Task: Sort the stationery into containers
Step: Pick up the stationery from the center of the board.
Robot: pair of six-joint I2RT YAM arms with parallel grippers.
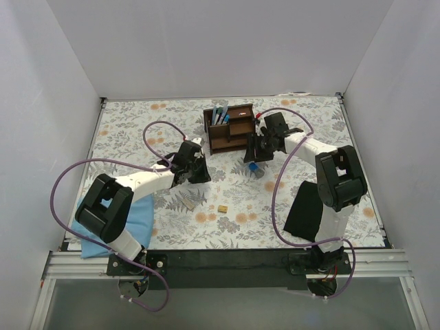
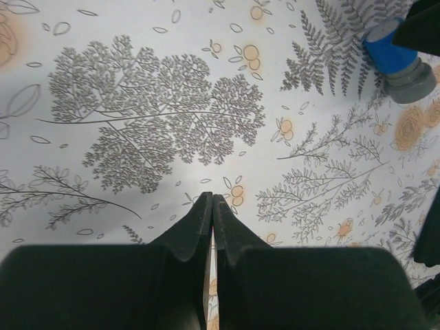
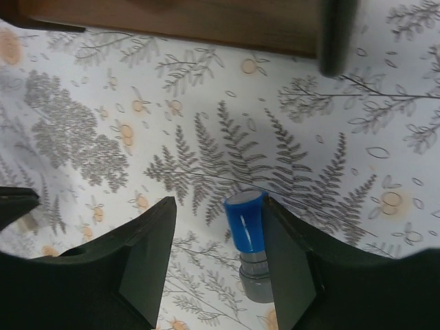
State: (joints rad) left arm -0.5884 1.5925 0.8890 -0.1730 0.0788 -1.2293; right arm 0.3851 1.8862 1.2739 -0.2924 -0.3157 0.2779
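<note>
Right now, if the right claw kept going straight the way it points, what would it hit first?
Probably the blue-and-grey cylinder, which lies between the open jaws of the right gripper, closer to one side. After that comes the patterned table. Depth is hard to judge here.

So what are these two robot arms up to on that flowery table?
They are tidying stationery into the wooden organiser, which already holds a few pens. The right gripper is open, straddling a blue-and-grey cylinder that lies on the tablecloth, not yet gripped. The left gripper is shut above a bare patch of it. A tan block and a flat beige piece lie loose nearby.
</note>
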